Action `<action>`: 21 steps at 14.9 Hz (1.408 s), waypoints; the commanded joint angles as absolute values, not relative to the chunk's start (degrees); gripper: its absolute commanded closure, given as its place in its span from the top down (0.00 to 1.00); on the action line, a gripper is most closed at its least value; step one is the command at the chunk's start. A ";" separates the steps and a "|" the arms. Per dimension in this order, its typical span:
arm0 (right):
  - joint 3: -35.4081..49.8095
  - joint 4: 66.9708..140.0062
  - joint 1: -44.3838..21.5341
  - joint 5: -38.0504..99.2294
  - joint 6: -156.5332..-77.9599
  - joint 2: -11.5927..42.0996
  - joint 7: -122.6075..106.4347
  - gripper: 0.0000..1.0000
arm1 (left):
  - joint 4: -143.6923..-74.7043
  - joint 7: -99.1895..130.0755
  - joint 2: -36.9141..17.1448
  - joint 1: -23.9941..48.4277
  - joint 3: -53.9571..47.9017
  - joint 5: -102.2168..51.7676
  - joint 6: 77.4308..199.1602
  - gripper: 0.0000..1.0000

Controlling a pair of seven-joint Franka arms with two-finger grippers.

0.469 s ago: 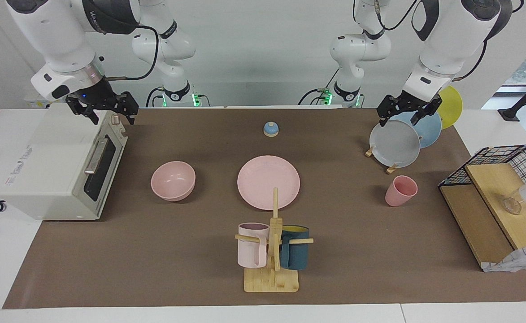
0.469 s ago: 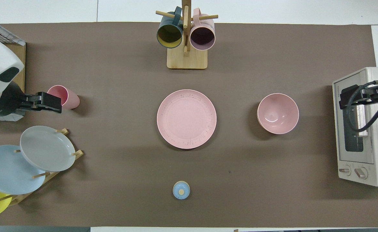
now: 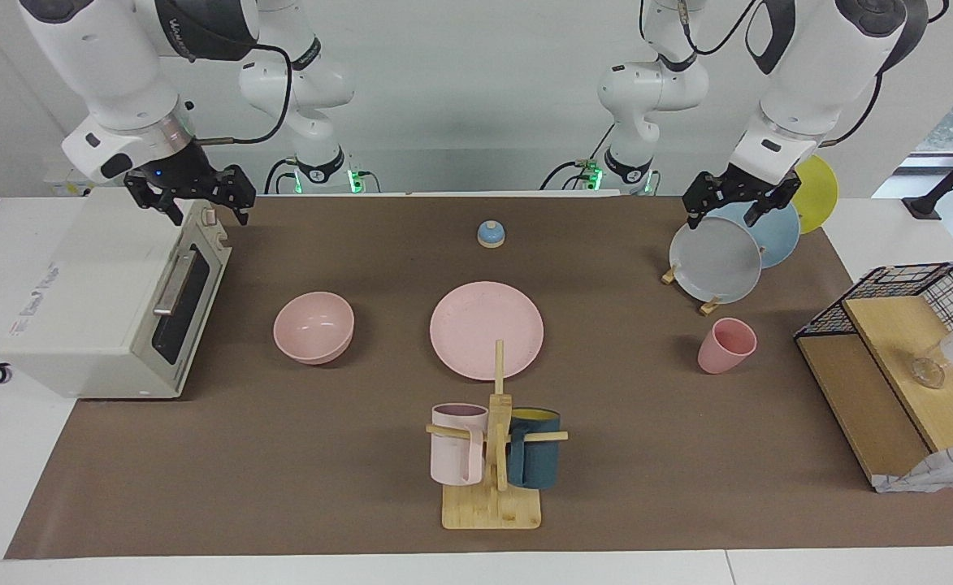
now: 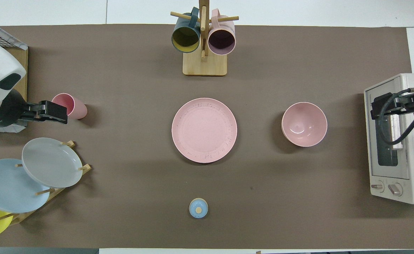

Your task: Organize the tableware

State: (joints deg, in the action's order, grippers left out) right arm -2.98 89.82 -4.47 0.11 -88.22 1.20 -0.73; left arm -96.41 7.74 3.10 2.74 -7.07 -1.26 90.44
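The pale-pink plate [image 3: 487, 329] lies flat at the middle of the brown mat; it also shows in the overhead view [image 4: 204, 130]. The pink bowl [image 3: 314, 327] stands upright beside it toward the right arm's end [image 4: 304, 124]. The pink handleless cup [image 3: 726, 345] stands upright toward the left arm's end [image 4: 71, 105]. My left gripper [image 3: 724, 213] hangs open and empty in the air over the mat by the pink cup. My right gripper [image 3: 206, 207] hangs open and empty over the toaster oven's top front edge.
A white toaster oven [image 3: 110, 301] with its door shut stands at the right arm's end. A wooden rack holds a grey plate [image 3: 716, 260], a blue plate [image 3: 777, 231] and a yellow plate [image 3: 819, 193]. A mug tree [image 3: 492, 455] holds two mugs. A small blue knobbed piece [image 3: 491, 234] and a wire shelf [image 3: 890, 357] are also there.
My right gripper has shifted slightly toward the table's middle above the oven. The left gripper and the tableware have not moved.
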 commanded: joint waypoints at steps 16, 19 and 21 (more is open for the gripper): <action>-2.37 119.70 -15.91 2.29 -127.44 9.75 12.57 1.00 | -98.17 7.56 4.57 0.97 -6.59 -1.85 92.81 1.00; -2.37 119.71 -16.08 2.29 -127.53 10.28 10.56 0.54 | -98.17 7.56 4.48 0.97 -6.59 -1.85 93.60 1.00; -2.37 119.62 -16.17 2.02 -126.83 11.24 9.59 0.00 | -98.17 7.56 4.48 0.97 -6.59 -1.85 93.60 1.00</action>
